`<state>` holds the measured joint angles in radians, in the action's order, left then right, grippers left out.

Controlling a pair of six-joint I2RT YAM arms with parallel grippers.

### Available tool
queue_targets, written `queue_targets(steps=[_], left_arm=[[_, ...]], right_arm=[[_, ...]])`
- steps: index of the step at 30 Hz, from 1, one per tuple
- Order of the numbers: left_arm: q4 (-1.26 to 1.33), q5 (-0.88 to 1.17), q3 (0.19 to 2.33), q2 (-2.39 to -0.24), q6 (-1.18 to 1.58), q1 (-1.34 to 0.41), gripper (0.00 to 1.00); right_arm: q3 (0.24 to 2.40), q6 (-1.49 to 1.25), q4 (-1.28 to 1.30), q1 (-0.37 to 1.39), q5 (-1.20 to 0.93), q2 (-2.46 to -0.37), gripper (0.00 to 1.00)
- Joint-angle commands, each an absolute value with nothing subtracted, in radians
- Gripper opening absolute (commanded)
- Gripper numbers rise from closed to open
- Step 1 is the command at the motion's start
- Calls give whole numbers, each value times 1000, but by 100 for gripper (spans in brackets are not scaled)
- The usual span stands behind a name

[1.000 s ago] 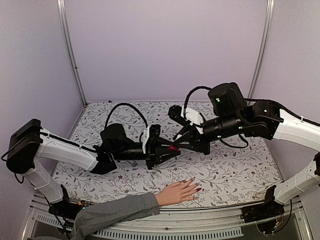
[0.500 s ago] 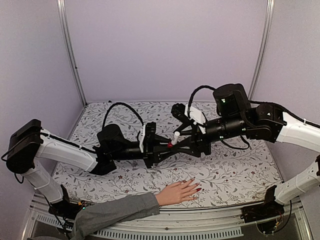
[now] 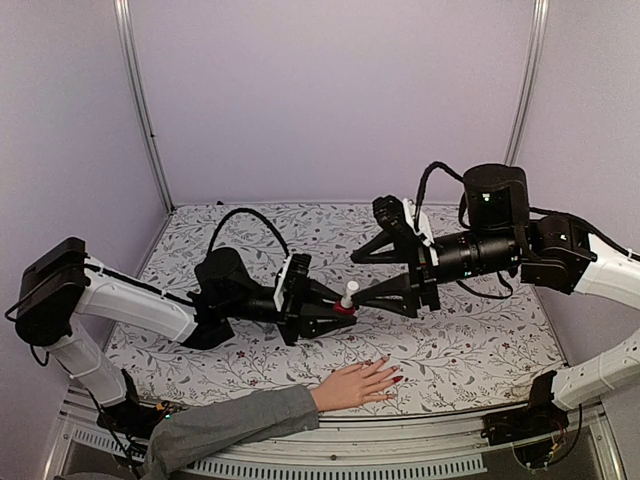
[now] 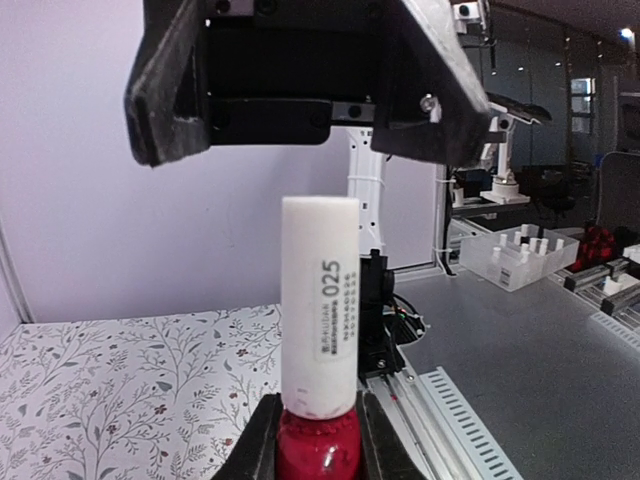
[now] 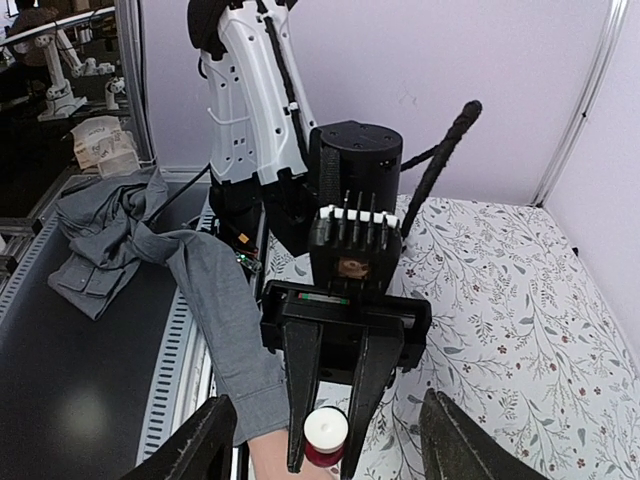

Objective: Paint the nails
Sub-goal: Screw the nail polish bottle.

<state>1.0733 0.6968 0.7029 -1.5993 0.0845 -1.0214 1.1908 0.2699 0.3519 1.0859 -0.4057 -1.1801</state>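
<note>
Left claw [image 3: 335, 311] is pinching the body of the red nail-polish bottle [image 4: 318, 447], with its white cap [image 3: 349, 293] exposed, above the tabletop [image 3: 480, 340] centre. Right claw [image 3: 356, 278] is spread, facing the cap without touching it. The nails [image 3: 396, 379], some glossy red, are on the hand [image 3: 355, 386], which lies flat at 6 o'clock.

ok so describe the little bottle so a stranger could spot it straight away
On the floral table, look to the middle, just beyond the hand. The bottle is pinched, cap up, in the left gripper. Nothing else there is like it: a small red body under a tall white cap.
</note>
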Motion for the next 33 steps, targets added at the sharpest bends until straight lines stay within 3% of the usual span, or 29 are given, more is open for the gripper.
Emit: queue_targets(steps=[1,6,15,27,33], left_arm=[[1172,810,729,-1630,148,-1011,0],[1187,832,736,-1637,161,-1011,0],[1195,844,741,-1638,168,-1010,0],[1196,759,733,-1630,155,-1011,0],[1174,660,732,-1617,136,-1011,0]], right_arm=[[1212,319,332,1083,-503,-1184,62],[1239,348,360,1083,-580,-1223,49],[1253,369,366,1083,-607,-1270,41],[1242,376,369,1083,-564,-1294,4],[1213,363,351,1080,-511,-1301,0]])
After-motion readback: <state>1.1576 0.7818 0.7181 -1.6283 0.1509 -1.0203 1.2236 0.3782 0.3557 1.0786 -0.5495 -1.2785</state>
